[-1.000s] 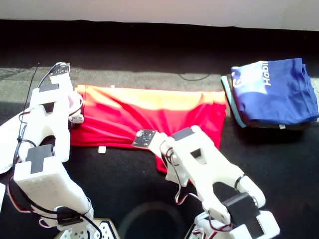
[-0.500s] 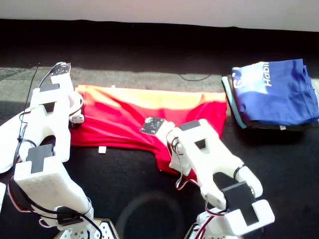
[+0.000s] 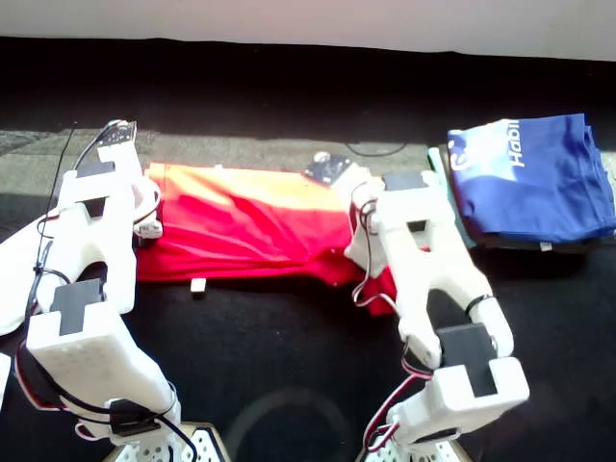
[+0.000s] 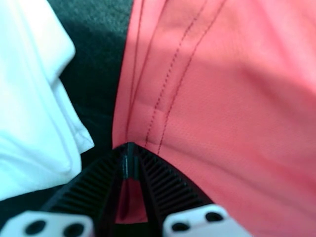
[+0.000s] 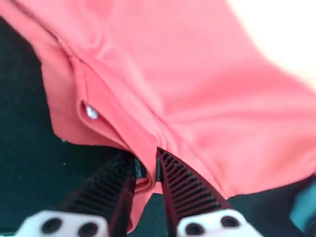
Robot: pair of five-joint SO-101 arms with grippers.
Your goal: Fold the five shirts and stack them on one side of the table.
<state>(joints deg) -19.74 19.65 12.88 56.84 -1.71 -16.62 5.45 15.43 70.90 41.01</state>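
Note:
A red shirt (image 3: 241,226) lies spread across the middle of the dark table. My left gripper (image 4: 129,165) is shut on its hemmed left edge (image 4: 148,108), at the shirt's left end (image 3: 146,219) in the high view. My right gripper (image 5: 147,170) is shut on a bunched fold of the same red shirt (image 5: 197,89). The right arm (image 3: 414,241) stands over the shirt's right end, and the cloth there is gathered under it. A stack of folded shirts with a blue one (image 3: 529,178) on top sits at the table's right side.
A white garment (image 4: 34,98) lies just left of the red shirt, also at the table's left edge (image 3: 14,269). A small white tag (image 3: 197,286) lies on the table by the shirt's near edge. The near table surface is dark and bare.
The right arm has swung from the near middle toward the far right, pulling the shirt's lower right part along with it. The left arm has kept still.

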